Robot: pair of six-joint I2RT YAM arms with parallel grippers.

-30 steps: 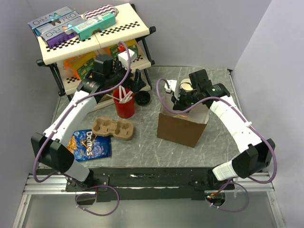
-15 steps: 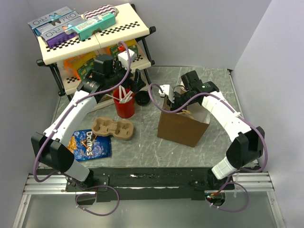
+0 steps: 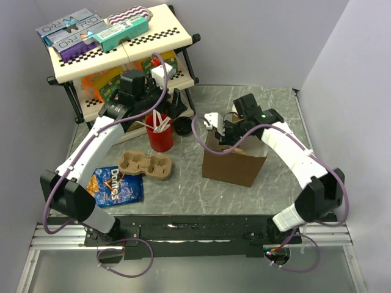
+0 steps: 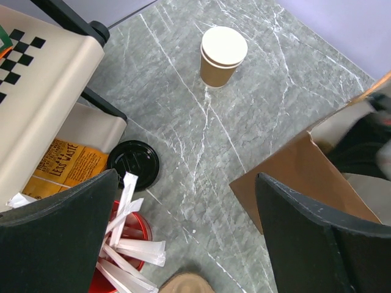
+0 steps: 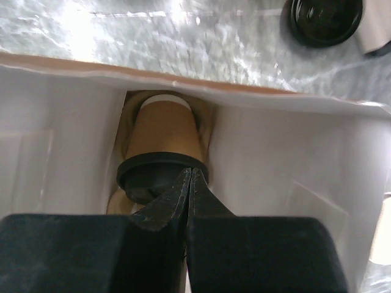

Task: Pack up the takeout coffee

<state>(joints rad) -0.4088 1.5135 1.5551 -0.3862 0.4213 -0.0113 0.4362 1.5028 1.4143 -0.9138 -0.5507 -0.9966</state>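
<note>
The takeout coffee (image 5: 162, 146), a tan cup with a black lid, sits in a cardboard carrier inside the brown paper bag (image 3: 235, 166), lid toward the camera. My right gripper (image 5: 190, 174) is shut and empty above its lid, and in the top view it (image 3: 230, 138) reaches into the bag's open mouth. The cup itself is hidden in the top view. My left gripper (image 4: 189, 207) is open and empty, hovering above the table between the red cup and the bag, near the shelf in the top view (image 3: 174, 113).
A lidless tan cup (image 4: 223, 55) stands on the far table. A loose black lid (image 4: 133, 163) lies by the shelf (image 3: 116, 52). The red cup of white sticks (image 3: 160, 135), a cardboard cup carrier (image 3: 145, 165) and a Doritos bag (image 3: 115, 185) are at the left.
My right gripper has moved down a little in the bag's mouth. The left arm has not moved.
</note>
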